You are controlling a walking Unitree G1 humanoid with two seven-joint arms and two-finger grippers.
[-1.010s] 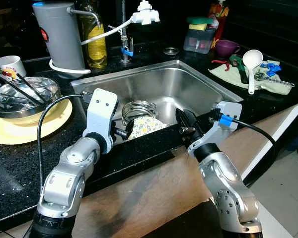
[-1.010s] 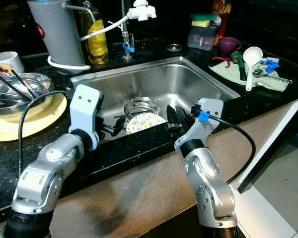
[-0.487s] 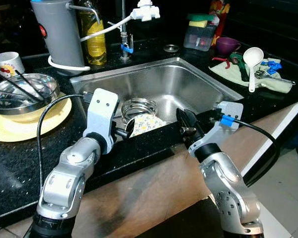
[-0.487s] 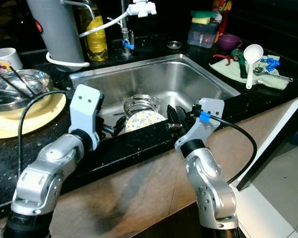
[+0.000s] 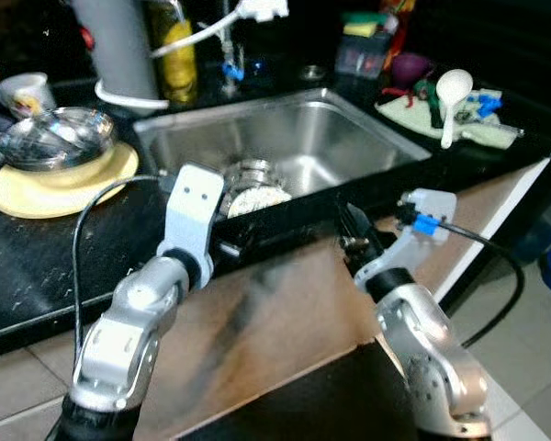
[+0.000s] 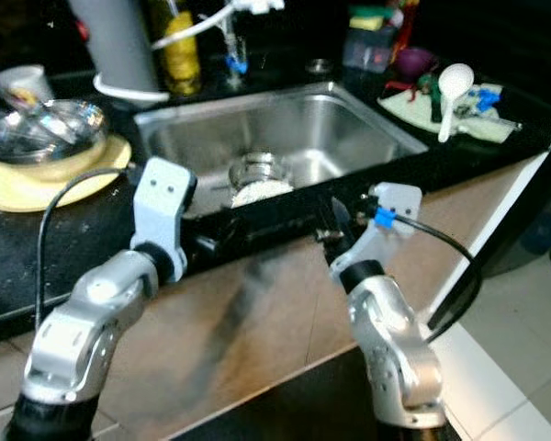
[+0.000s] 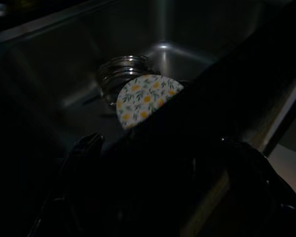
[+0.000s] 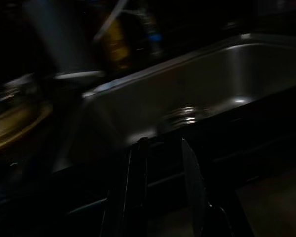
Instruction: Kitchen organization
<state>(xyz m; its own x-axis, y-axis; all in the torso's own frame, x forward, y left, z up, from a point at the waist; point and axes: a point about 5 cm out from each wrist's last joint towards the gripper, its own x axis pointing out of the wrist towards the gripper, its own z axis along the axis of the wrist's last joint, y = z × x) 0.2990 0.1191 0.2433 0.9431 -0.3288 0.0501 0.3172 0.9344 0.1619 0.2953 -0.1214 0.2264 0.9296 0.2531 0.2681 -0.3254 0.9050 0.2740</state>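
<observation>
Both arms have drawn back to the worktop edge, the right tool slightly apart and empty, the left tool too dark to judge, leaving the flowered plate and steel bowl unpicked in the sink beyond.

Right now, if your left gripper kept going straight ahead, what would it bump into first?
Most likely the black counter edge at the front of the sink. The left gripper sits low, right before it, pointing at it. The flowery plate lies beyond, inside the sink. Depth is hard to judge in the dark wrist view.
</observation>
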